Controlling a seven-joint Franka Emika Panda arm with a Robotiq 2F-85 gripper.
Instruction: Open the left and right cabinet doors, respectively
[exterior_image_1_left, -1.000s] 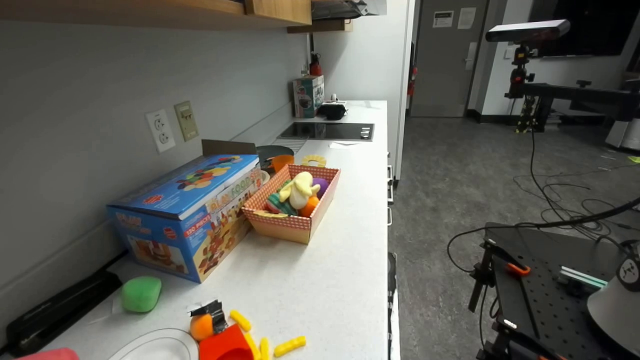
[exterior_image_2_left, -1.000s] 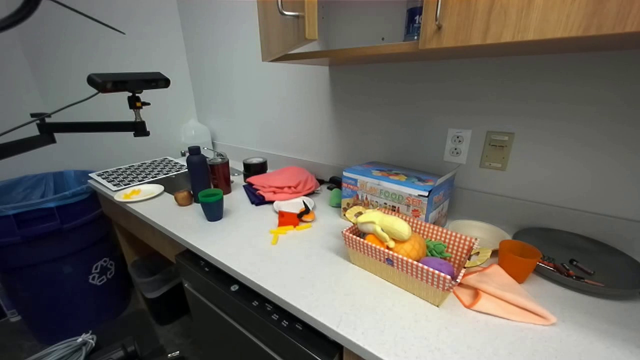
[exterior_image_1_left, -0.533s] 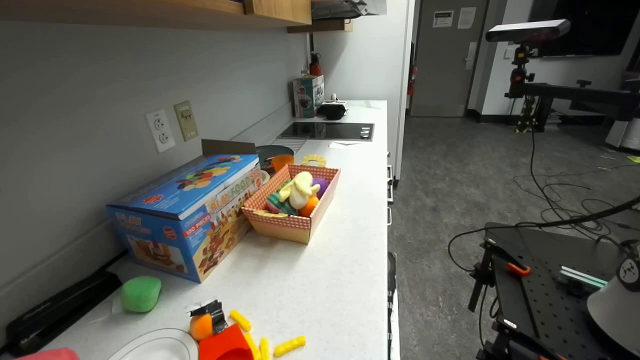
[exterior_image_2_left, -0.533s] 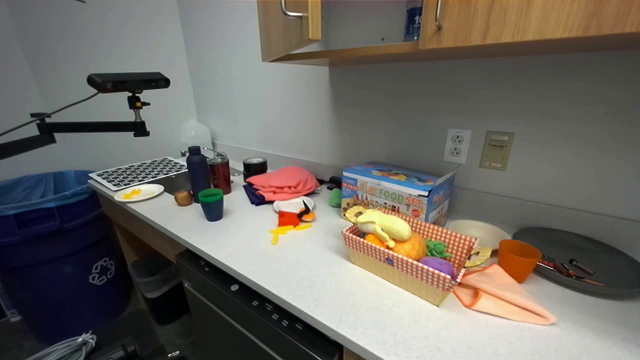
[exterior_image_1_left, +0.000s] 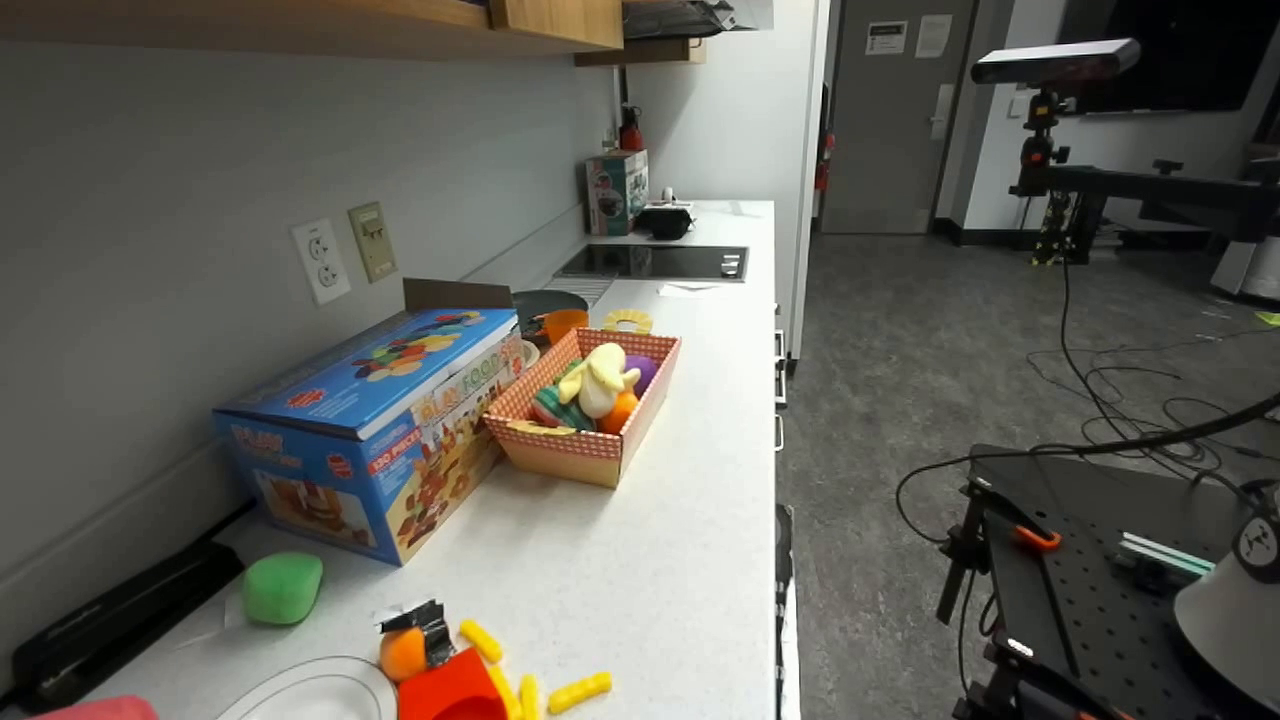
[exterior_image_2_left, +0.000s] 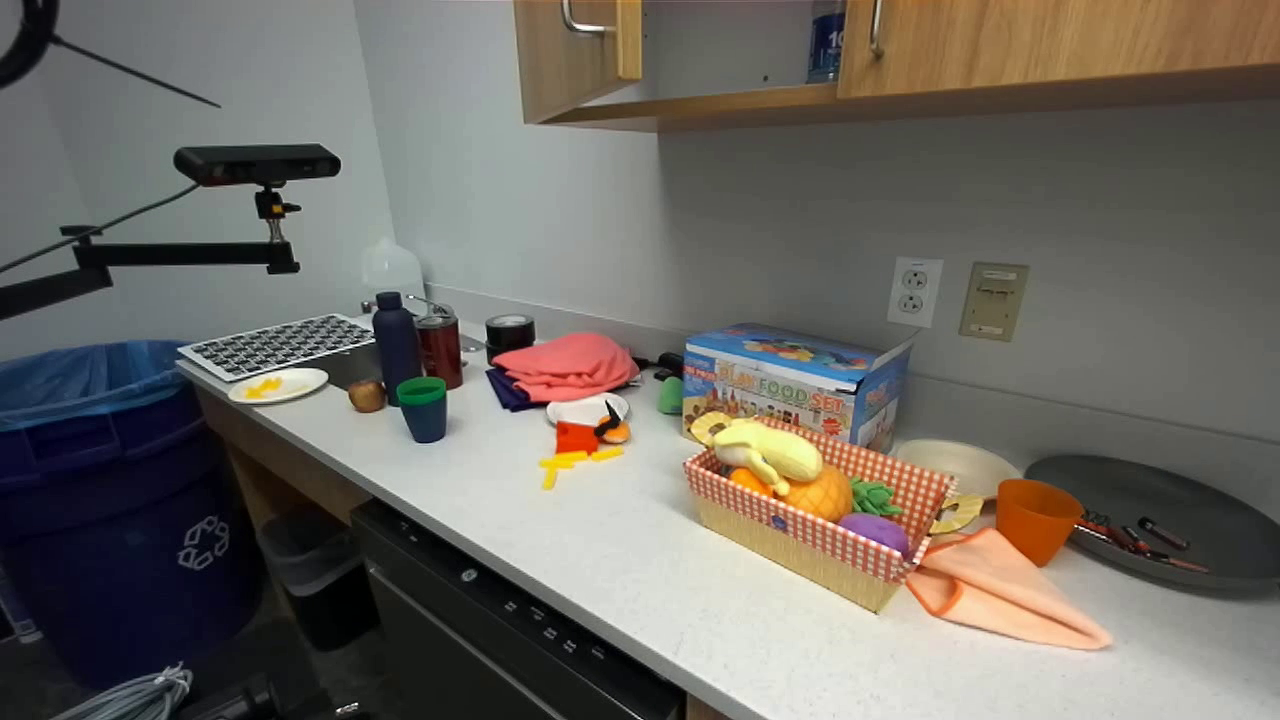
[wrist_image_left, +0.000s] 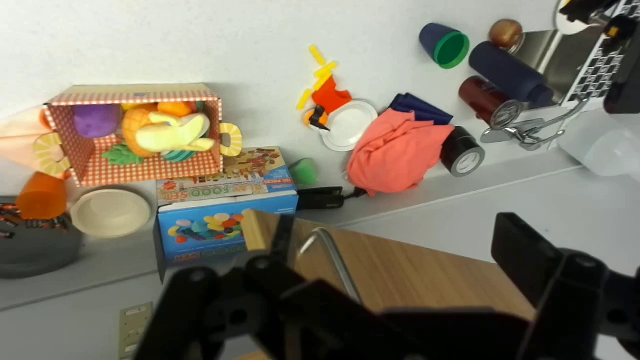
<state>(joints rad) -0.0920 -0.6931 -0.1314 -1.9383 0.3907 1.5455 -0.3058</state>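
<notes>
Fingers, dark, one pair: were spread wide apart, released. Handle, curved metal: appeared between them in the wrist view; whether they touched it could not be told. Left cabinet door, wooden, bearing that handle: stood swung outward. Right cabinet door, matching wood: stood closed. Bottle, blue-labelled, partly cropped: showed in the opening between the two. Worktop, pale, below: bore a checked basket of play fruit, just beside a blue play-food box; a peach cloth lay at the basket's end, an orange cup near it.
</notes>
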